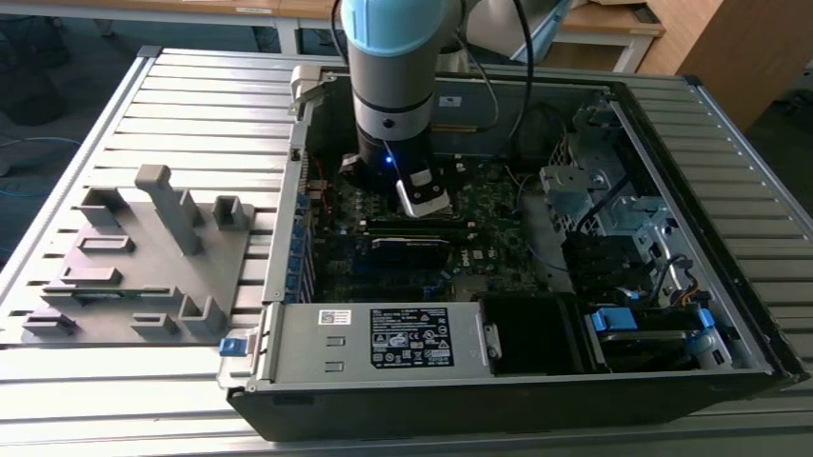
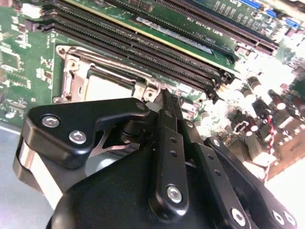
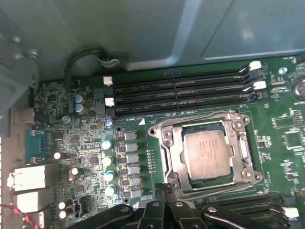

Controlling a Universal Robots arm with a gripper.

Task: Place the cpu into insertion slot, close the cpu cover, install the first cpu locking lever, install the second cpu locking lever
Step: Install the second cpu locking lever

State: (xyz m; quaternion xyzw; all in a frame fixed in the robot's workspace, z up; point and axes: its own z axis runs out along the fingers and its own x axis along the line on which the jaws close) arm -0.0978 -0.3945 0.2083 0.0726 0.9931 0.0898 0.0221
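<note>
The cpu [image 3: 207,155] lies flat in the insertion slot [image 3: 181,162], its dull silver top facing up. The cpu cover [image 3: 241,143], a silver metal frame, lies down around the chip. In the second wrist view the cpu [image 2: 102,88] and the frame [image 2: 71,71] sit just beyond the fingertips. My gripper [image 3: 165,187] is shut with nothing between its black fingers [image 3: 157,210], and its tips hover at the socket's edge. The second wrist view shows the gripper [image 2: 164,93] closed to a narrow point. In the exterior view the gripper [image 1: 424,202] hangs low over the motherboard [image 1: 483,214] inside the case. I cannot make out the locking levers.
Long black memory slots [image 3: 181,90] run beside the socket, with capacitors [image 3: 108,162] and rear ports [image 3: 28,177] on its other side. The open computer case [image 1: 711,228] walls the board in. A power supply [image 1: 381,338] sits at the front. A grey fixture plate [image 1: 140,267] lies at the exterior view's left.
</note>
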